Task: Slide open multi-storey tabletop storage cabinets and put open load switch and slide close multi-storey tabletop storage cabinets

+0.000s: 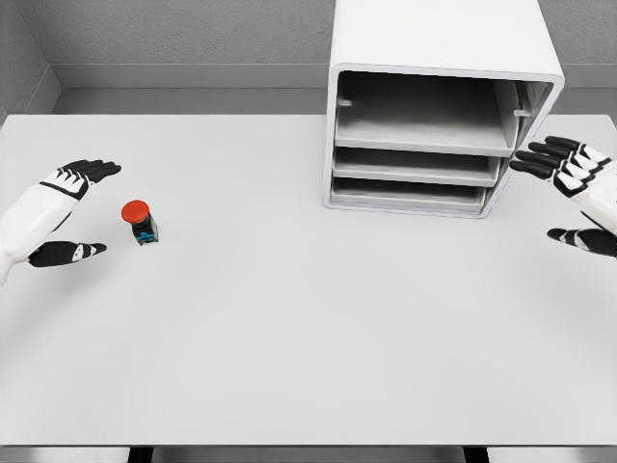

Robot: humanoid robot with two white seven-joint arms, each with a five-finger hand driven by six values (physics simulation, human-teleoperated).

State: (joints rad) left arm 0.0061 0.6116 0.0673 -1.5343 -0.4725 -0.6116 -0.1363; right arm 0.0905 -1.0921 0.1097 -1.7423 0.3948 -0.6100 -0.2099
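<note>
White table [289, 338], broad bare area toward front edge. Left hand [60, 214] at left edge, fingers spread, empty; load switch [141, 222] just beside, right of it. Storage cabinet [434, 116] at rear right, front open. Right hand [576, 193] spread, empty, beside cabinet.

Cabinet [439, 106] sits on the desk [308, 338] at the far edge, right of centre. Switch [141, 223] stands near the left edge. My left hand [60, 212] just left of it; my right hand [578, 193] beside the cabinet's right.

bright, even, sharp render; soft shadows only inside the cabinet [424, 135] shelves.
</note>
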